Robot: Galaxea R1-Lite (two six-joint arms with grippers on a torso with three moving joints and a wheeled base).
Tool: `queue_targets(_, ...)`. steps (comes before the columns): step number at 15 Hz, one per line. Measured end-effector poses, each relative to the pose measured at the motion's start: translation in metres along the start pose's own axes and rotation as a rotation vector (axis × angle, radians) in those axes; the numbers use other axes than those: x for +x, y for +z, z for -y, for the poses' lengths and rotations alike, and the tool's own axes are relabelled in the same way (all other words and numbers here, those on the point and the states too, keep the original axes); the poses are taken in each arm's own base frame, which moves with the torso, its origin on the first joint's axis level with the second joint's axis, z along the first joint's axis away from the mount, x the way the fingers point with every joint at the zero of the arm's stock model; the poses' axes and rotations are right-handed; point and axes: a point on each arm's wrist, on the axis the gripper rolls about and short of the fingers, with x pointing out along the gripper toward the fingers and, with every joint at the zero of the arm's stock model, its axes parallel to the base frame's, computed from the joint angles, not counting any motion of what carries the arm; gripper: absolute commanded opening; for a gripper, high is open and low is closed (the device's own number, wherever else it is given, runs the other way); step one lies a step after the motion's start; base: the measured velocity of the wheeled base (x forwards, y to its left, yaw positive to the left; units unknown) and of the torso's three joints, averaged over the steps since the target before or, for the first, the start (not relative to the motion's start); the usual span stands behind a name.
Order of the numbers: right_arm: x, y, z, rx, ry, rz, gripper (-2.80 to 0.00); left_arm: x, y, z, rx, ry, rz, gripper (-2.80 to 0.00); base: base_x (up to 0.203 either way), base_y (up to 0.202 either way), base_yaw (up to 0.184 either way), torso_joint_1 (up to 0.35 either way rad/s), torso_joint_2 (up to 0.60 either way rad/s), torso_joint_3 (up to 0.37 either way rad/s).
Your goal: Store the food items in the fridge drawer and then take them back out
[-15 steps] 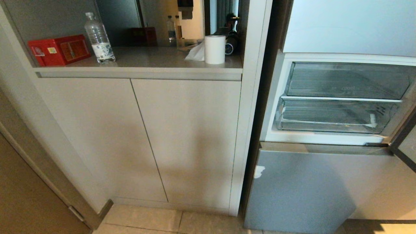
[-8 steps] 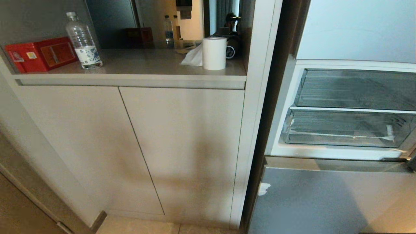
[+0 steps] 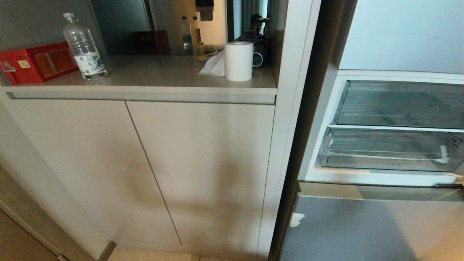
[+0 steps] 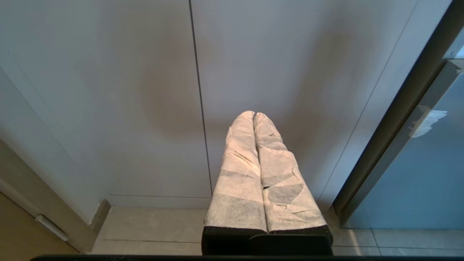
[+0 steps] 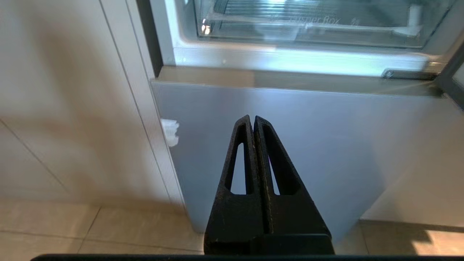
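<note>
The food items are out of view. The fridge drawer (image 3: 398, 105) is the lower clear drawer in the open fridge compartment at the right, with a white strip along its lower front; it looks empty. A clear drawer of about the same height sits above it; the lower one is also seen in the right wrist view (image 5: 311, 18). My left gripper (image 4: 253, 114), wrapped in white tape, is shut and empty, low before the cabinet doors (image 4: 145, 90). My right gripper (image 5: 253, 117), black, is shut and empty, facing the silver lower fridge door (image 5: 326, 137). Neither arm shows in the head view.
Left of the fridge a counter (image 3: 163, 72) holds a red box (image 3: 32, 61), a water bottle (image 3: 83, 50) and a white paper roll (image 3: 238, 61). Beige cabinet doors (image 3: 181, 163) stand below. A white upright panel (image 3: 290, 127) separates cabinet and fridge. Tiled floor (image 4: 152, 228) lies beneath.
The whole head view has shifted as the camera moved closer: the counter slid left and the fridge compartment sank lower in the picture. No object has moved.
</note>
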Motion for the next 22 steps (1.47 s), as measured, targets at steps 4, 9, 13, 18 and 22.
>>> queue_targets(4,0.025,0.045,-0.001,0.04,0.031,-0.107,0.0,0.0,0.0,0.0,0.0,0.0,0.0,-2.8,0.0,0.0,0.0,0.0,0.0,0.0)
queue_targets(9,0.104,0.075,-0.006,0.07,0.121,-0.243,0.0,0.0,0.0,0.0,0.0,0.0,0.0,-2.8,0.0,0.0,0.0,0.0,0.0,0.0)
queue_targets(13,0.174,0.067,-0.016,0.069,0.184,-0.295,0.0,0.0,0.0,0.0,0.0,0.0,0.0,-2.8,0.0,0.0,0.0,0.0,0.0,0.0)
queue_targets(18,0.241,0.04,-0.029,0.061,0.187,-0.255,0.0,0.0,0.0,0.0,0.0,0.0,0.0,-2.8,0.0,0.0,0.0,0.0,0.0,0.0)
queue_targets(22,0.285,0.019,-0.035,0.05,0.111,-0.168,0.0,0.0,0.0,0.0,0.0,0.0,0.0,-2.8,0.0,0.0,0.0,0.0,0.0,0.0)
